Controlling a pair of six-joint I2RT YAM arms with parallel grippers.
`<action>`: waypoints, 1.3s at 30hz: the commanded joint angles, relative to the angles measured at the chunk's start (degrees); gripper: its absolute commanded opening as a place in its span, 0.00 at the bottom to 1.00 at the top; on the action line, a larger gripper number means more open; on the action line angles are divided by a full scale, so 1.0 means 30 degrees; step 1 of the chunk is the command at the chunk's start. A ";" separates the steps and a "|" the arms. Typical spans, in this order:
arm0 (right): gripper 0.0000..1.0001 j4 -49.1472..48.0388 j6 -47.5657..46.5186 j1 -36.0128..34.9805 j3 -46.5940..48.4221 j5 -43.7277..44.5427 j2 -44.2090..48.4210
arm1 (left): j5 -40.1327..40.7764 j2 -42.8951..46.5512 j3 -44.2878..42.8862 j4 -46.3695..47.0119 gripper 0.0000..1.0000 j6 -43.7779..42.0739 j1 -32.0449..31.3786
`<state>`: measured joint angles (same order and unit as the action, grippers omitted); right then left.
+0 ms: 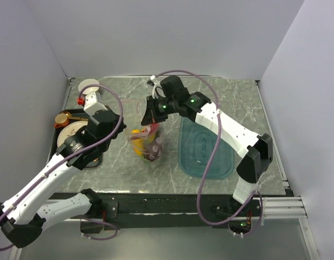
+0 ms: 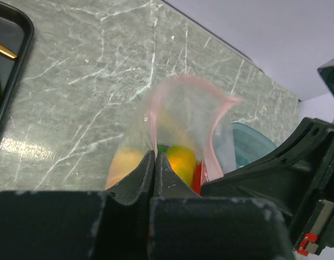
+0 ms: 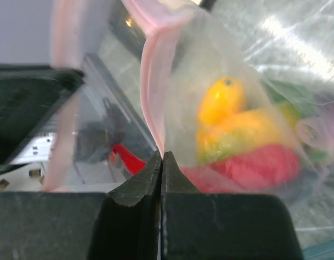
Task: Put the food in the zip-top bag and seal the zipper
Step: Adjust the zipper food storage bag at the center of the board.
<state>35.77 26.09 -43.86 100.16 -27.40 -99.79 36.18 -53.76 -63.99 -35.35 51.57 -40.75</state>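
Left gripper (image 2: 155, 156): black matte plastic, wedge-shaped tips, pressed together with no gap, pinching the zipper (image 3: 151, 86) at one end of the bag mouth.

Right gripper (image 3: 161, 158): same black wedge tips, likewise closed tight, nipping the zipper at its other end; strip rising in a curve from between the tips.

Zip-top bag (image 1: 148, 142): thin clear film, crinkled and glossy, at mid-table between the two grippers; mouth uppermost and gaping in a loop, lower end bulging with contents. Contact with the table not discernible.

Zipper: narrow, soft, pale pinkish-white band along the mouth; unsealed.

Food (image 3: 243, 141): inside the bag. Mango (image 3: 222, 100), smooth, orange-yellow, egg-shaped; second yellow piece below it, shading to green; red rounded piece (image 3: 254, 168) lowest; green and purple shapes behind, blurred.

Teal tray (image 1: 207, 149): translucent, rectangular, rounded corners, flat on the table just right of the bag.

Table (image 1: 237, 103): grey-green marbled surface, white veins.

Plate (image 1: 65, 138): round, cream, on a black tray (image 2: 15, 59) at the left edge, partly behind the left arm.
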 commanded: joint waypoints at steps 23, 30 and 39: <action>0.04 -0.6207 0.2990 0.1434 -0.9066 0.3419 0.1531 | -0.6316 -0.4077 0.1582 0.4693 0.01 -0.0756 0.0078; 0.04 -0.6622 0.3170 0.1435 -1.0126 0.3975 0.2296 | -0.7636 -0.4494 0.1991 0.5483 0.01 -0.0550 0.0078; 0.04 -0.7263 0.3696 0.1435 -1.1205 0.5467 0.3525 | -0.9013 -0.4581 0.1904 0.5720 0.01 -0.0989 0.0078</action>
<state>18.22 35.42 -39.38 68.82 -14.46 -93.60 12.56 -68.69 -57.98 -20.78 49.19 -40.62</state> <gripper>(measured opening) 0.046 0.022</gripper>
